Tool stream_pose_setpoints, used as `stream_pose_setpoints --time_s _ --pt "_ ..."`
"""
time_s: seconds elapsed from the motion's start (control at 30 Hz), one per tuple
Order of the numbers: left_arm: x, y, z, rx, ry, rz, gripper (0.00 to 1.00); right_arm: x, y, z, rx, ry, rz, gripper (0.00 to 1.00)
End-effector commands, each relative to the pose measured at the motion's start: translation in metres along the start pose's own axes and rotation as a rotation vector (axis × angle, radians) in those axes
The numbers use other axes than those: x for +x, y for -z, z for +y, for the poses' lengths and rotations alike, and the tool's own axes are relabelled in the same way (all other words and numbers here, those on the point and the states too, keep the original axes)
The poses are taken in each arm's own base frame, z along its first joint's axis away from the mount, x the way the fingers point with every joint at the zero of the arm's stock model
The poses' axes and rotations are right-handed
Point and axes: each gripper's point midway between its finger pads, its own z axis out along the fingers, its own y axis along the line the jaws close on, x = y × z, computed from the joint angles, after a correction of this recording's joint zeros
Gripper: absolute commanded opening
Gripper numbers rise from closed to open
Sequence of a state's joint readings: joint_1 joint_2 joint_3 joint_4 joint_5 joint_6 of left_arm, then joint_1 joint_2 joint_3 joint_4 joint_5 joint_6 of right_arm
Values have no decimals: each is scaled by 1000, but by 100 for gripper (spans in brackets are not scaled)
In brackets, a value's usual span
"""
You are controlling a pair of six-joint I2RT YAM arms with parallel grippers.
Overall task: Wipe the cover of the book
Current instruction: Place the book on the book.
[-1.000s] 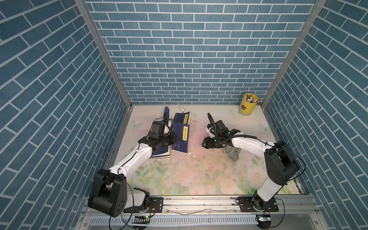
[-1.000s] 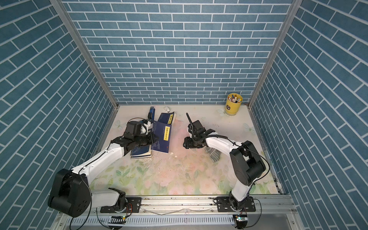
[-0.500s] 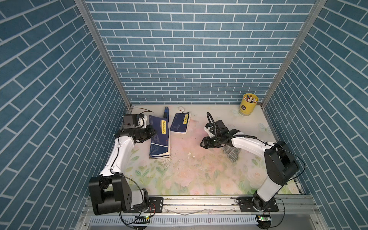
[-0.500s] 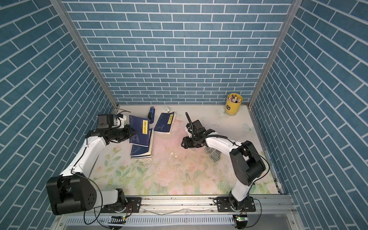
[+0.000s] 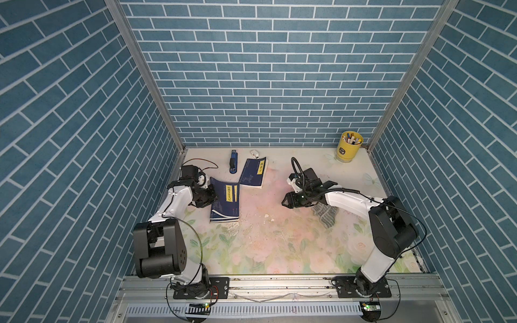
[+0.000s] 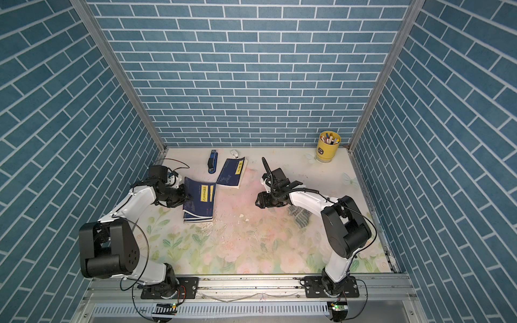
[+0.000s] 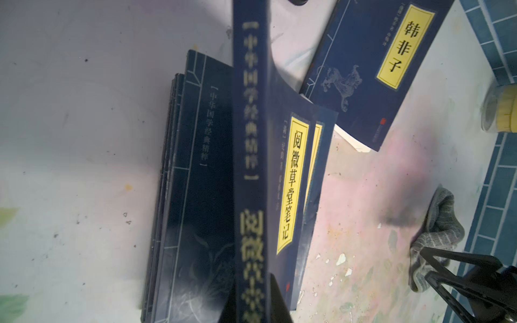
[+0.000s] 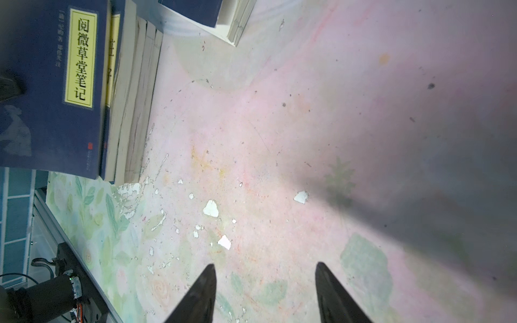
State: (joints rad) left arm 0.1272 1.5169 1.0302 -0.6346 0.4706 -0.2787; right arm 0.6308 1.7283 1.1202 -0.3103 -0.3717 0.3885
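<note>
Now, left claw (image 5: 213, 197) pinched the book (image 5: 225, 208) by its spine; right claw (image 5: 284, 201), spread empty, needed the cloth (image 5: 326, 218), well apart from the book.

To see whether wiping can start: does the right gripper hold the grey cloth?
No, the right gripper is open and empty; the grey cloth lies on the table.

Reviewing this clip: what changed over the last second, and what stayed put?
The left arm swung back toward the left wall. Its left hand, shut on the top book at the spine, carried that book leftward, away from the far book, to above the stack. The right hand stayed open and empty. The cloth, stapler and pen cup did not move.
</note>
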Motion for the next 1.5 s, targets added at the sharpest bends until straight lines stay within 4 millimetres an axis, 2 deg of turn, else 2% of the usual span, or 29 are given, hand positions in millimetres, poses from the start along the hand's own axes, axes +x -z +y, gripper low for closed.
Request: stream_pose_setpoints --time_s 0.0,0.43,1.13,1.23,1.47 --pt "-6 -4 5 -27 -8 12 0 0 0 1 -17 44 -4 57" --pt "-1 -25 11 -82 -59 75 0 4 -2 -4 -14 49 2 58" --pt "12 -30 2 -117 -124 100 0 9 -4 -9 -9 36 9 58" --pt "14 -29 7 -136 -121 93 3 10 -5 -9 -10 37 11 58" --pt "17 -35 15 -162 -114 101 16 9 -4 -8 -10 37 10 59"
